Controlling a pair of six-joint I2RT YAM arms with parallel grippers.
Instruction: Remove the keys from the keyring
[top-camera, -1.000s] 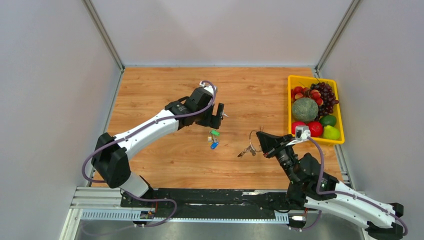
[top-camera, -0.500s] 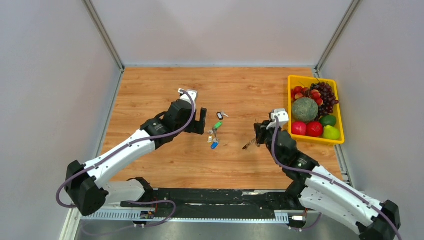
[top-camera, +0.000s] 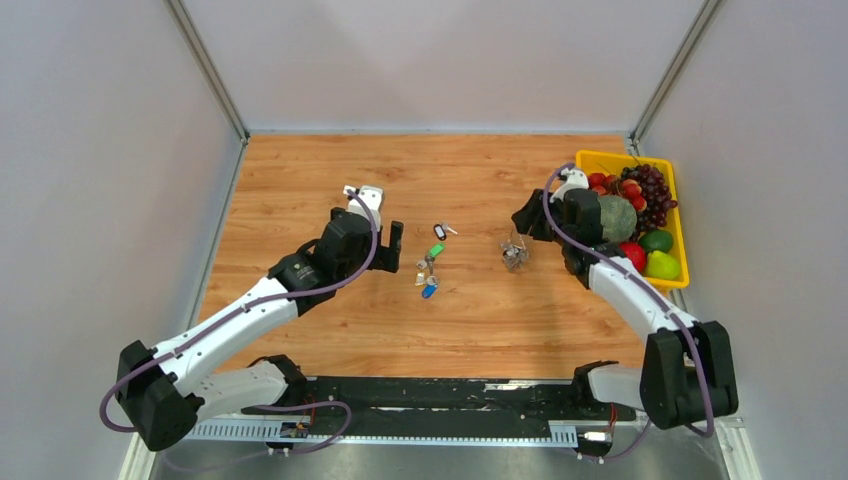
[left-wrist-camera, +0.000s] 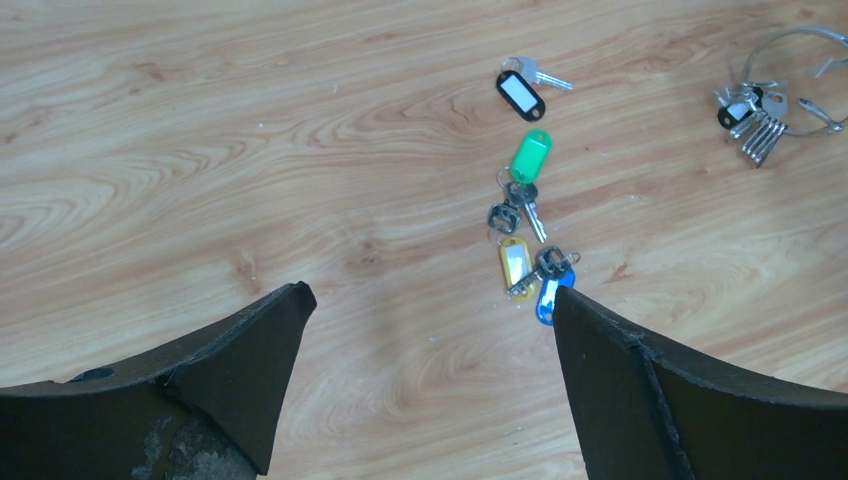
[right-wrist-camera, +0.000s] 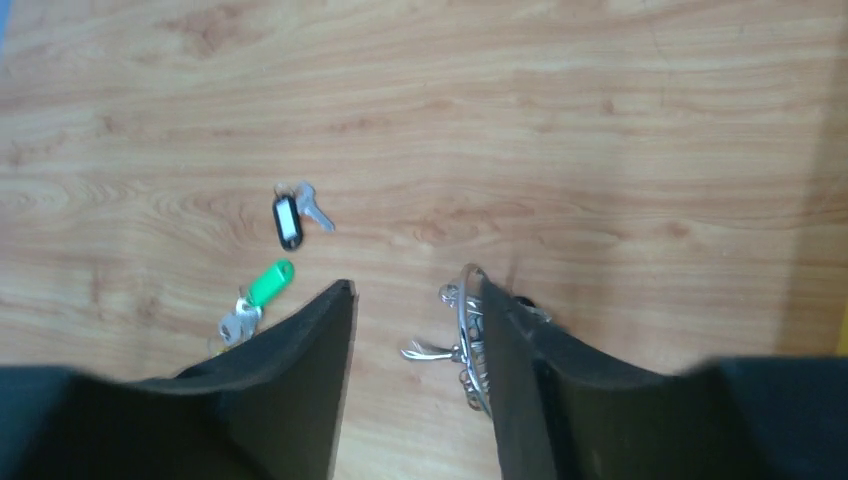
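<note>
**Ann:** While the keyring (top-camera: 515, 255) lies on the worktop (top-camera: 300, 180) with a bunch of keys (left-wrist-camera: 755, 120) on it, which arm's closer?

**Bo:** That's the right hand (right-wrist-camera: 410, 280), fingers spread and gripping nothing, ring just inside one finger. Over to the left hand (left-wrist-camera: 430, 293): gaping too, empty, well apart, the loose keys (left-wrist-camera: 522, 195) lying between.

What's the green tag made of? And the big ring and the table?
Green tag: looks like plastic, smooth and evenly bright, with a slight shine.
Ring: probably metal, a thin silver wire that glints.
Table: looks like wood, with brown grain lines and knots, though it may be only a printed wood-look surface.
</note>
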